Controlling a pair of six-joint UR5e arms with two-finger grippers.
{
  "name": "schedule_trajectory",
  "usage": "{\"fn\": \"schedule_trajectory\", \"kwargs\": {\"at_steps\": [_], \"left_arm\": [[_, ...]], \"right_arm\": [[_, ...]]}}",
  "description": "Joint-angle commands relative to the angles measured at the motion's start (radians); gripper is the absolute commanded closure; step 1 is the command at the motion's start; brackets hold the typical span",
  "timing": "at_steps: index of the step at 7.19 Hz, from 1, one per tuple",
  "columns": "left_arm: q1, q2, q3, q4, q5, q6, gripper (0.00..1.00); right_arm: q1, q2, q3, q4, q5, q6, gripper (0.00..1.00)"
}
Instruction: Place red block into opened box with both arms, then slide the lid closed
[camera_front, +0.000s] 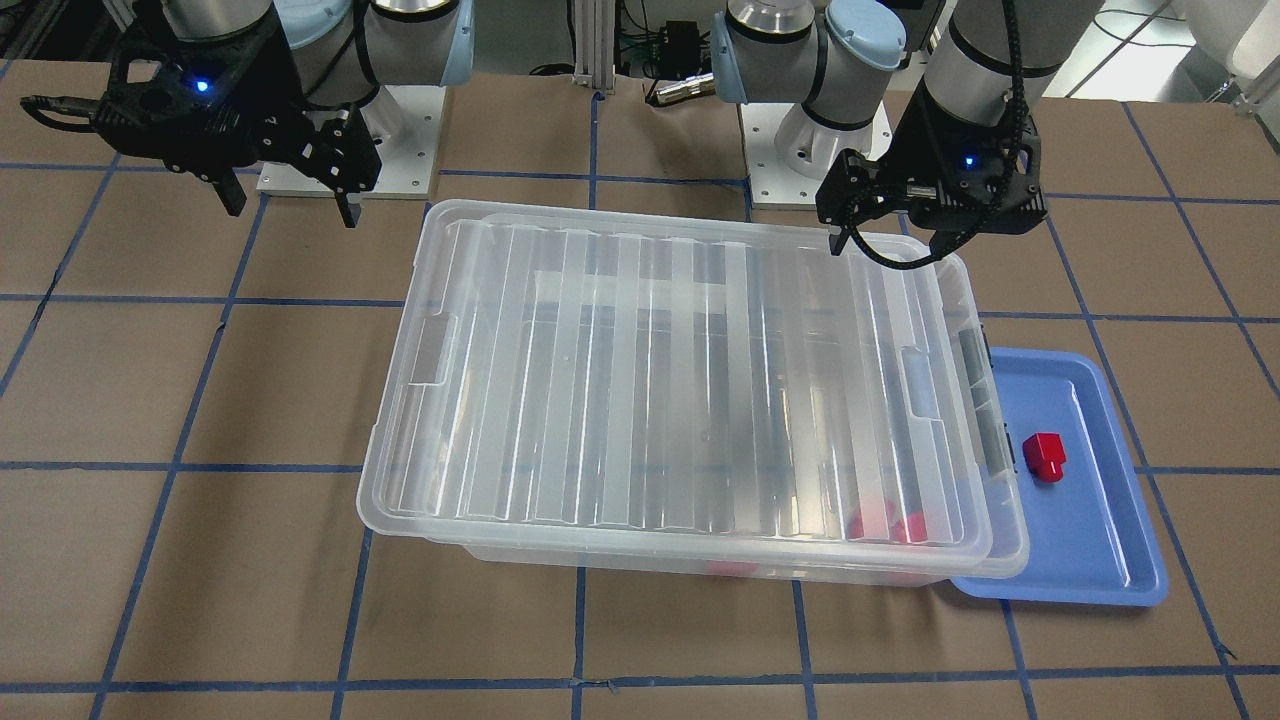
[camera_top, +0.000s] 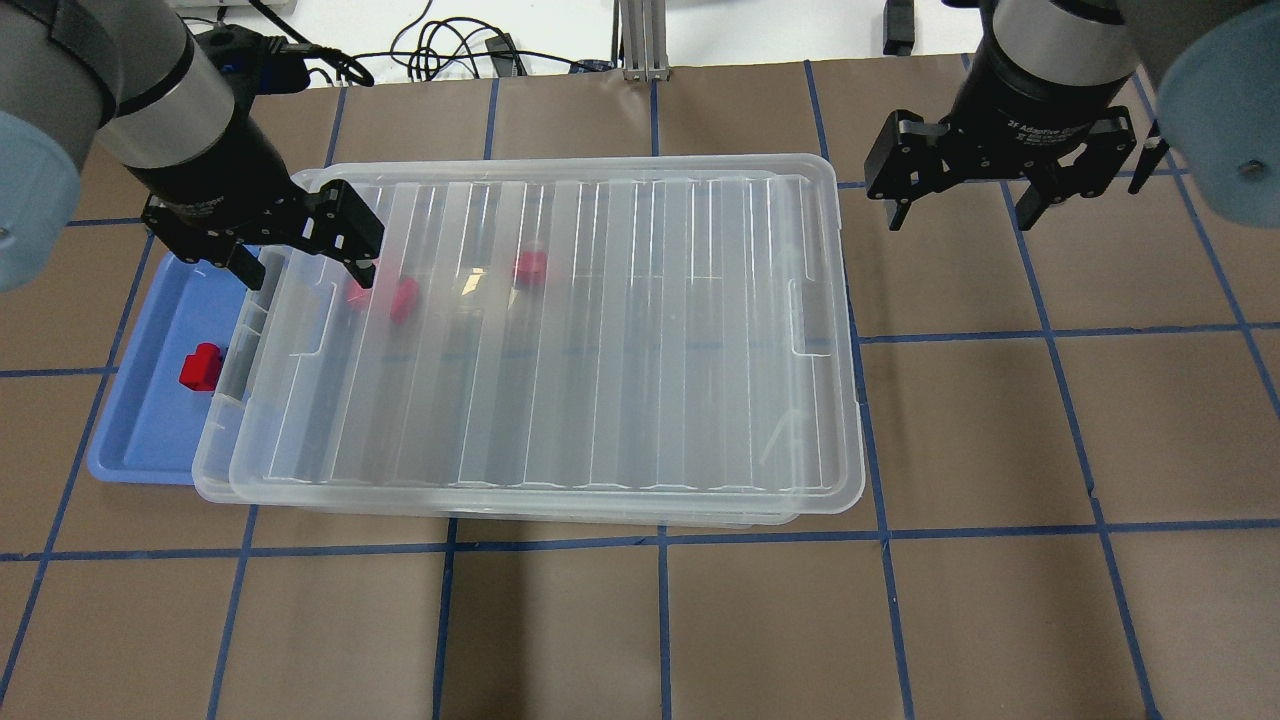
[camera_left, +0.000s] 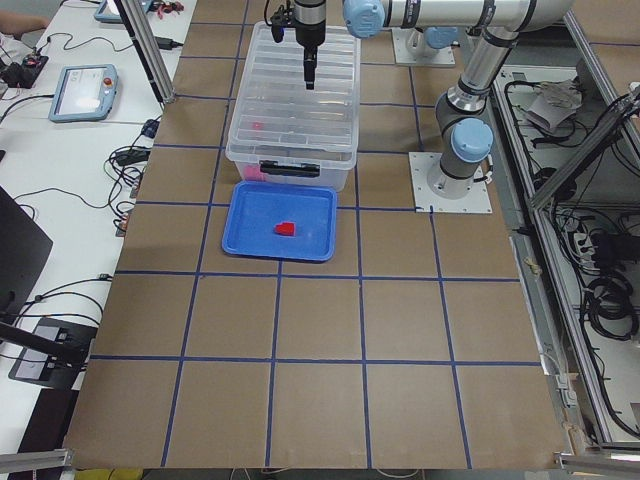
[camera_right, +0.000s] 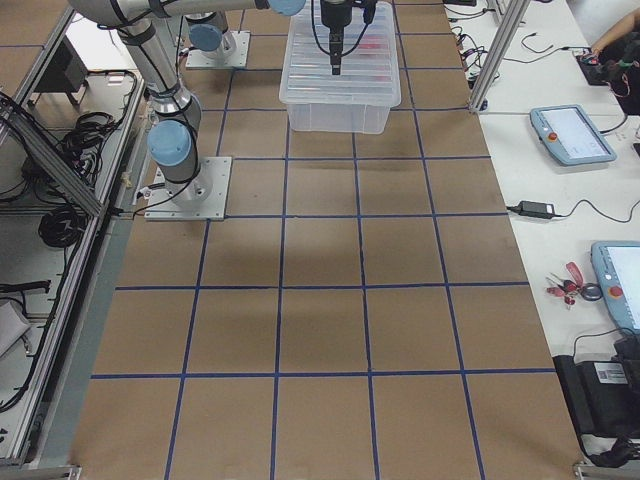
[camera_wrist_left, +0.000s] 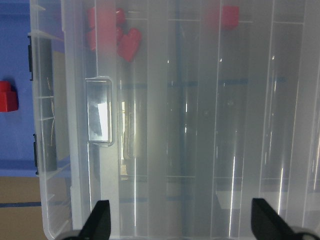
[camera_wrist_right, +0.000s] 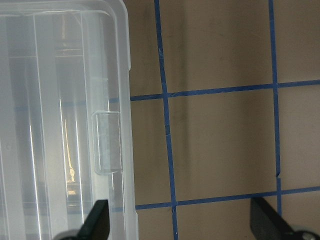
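while lid (camera_top: 560, 330) covers box (camera_top: 210, 452), red block (camera_top: 200, 366) lies on tray (camera_top: 140, 430).

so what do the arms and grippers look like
The left arm and right arm are silver-grey tubes with pale blue caps. The left gripper and right gripper are black, two-fingered, with white lettering and a blue light. A black ribbed cable follows the left arm.

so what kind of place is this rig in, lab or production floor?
Most likely a robotics lab cell, not production: left arm and right arm bolted to a table gridded with blue tape, and a teach pendant lying on the side bench.
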Motion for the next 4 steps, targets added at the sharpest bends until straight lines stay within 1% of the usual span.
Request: {"fn": "schedule_trajectory", "kwargs": {"at_steps": [1, 4], "left_arm": [[0.000, 0.005, -0.005, 0.000, 0.000, 0.000, 0.00], [0.003, 0.002, 0.006, 0.000, -0.006, 0.003, 0.00]], "right_arm": [[-0.001, 0.000, 0.010, -0.044, 0.001, -0.009, 0.00], [-0.001, -0.002, 0.012, -0.035, 0.001, -0.011, 0.00]]}}
